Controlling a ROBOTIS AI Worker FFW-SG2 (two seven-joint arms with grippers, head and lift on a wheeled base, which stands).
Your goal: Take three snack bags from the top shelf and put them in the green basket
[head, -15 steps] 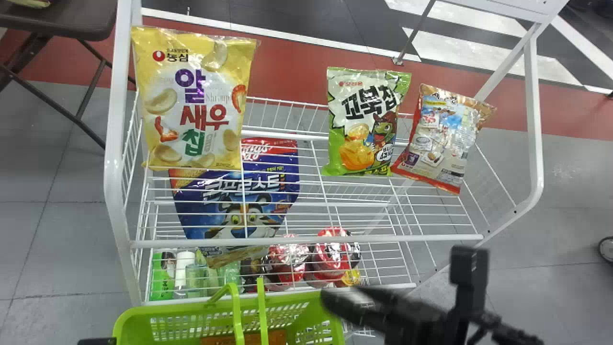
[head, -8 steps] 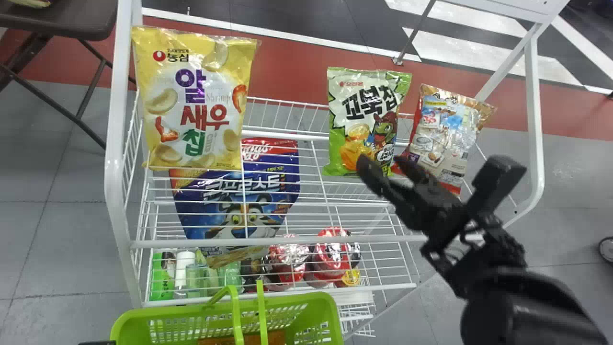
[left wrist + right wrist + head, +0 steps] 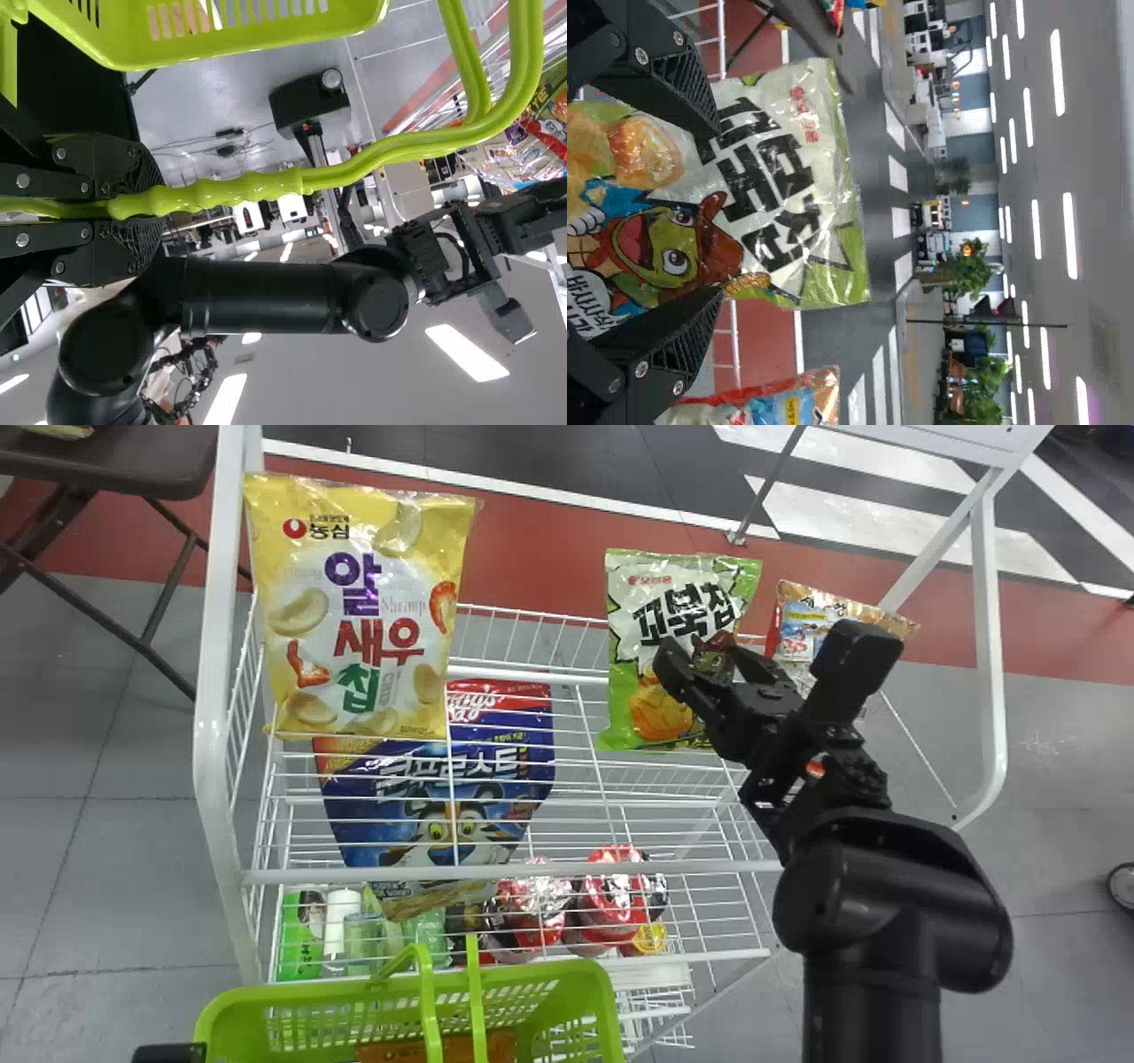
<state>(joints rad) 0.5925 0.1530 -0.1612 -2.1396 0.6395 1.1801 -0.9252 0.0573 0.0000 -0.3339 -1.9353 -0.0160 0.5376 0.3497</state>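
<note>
Wire shelves (image 3: 523, 872) of snack bags (image 3: 354, 607) suggest a shop-like corner in a hall with ceiling lights (image 3: 1070, 235).

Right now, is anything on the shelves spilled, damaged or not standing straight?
The red-and-brown snack bag at the right end of the top shelf looks askew: its top edge slants down to the right, while the green bag beside it sits straighter. I see no spill or torn bag.

Snack bag (image 3: 651, 602): glossy crinkled film. Basket (image 3: 580, 992): smooth plastic.
</note>
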